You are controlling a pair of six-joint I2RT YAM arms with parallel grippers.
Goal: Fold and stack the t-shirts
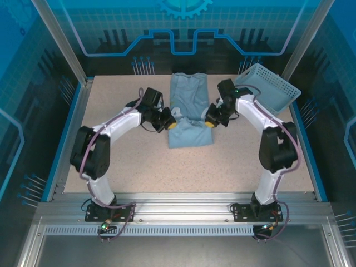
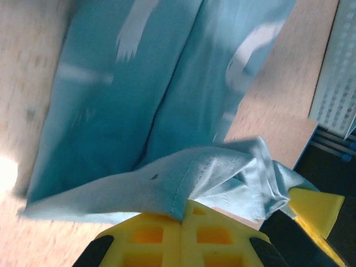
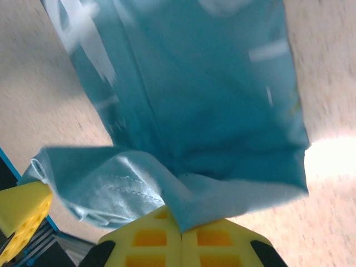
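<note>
A pale blue-grey t-shirt (image 1: 188, 108) lies as a long narrow strip down the middle of the table, its near part lifted. My left gripper (image 1: 171, 123) pinches the strip's left edge, and my right gripper (image 1: 208, 122) pinches its right edge. In the left wrist view the yellow jaws are pressed together on a stitched hem (image 2: 186, 186), with white print (image 2: 133, 28) on the flat cloth beyond. The right wrist view shows its yellow jaws closed on a fold of the t-shirt (image 3: 194, 194), the cloth (image 3: 206, 83) stretching away underneath.
A light blue lattice basket (image 1: 268, 86) sits tilted at the back right, close behind my right arm. Blue rails run along the speckled table's (image 1: 139, 167) left and right sides. Open table surface lies in front of the shirt and to both sides.
</note>
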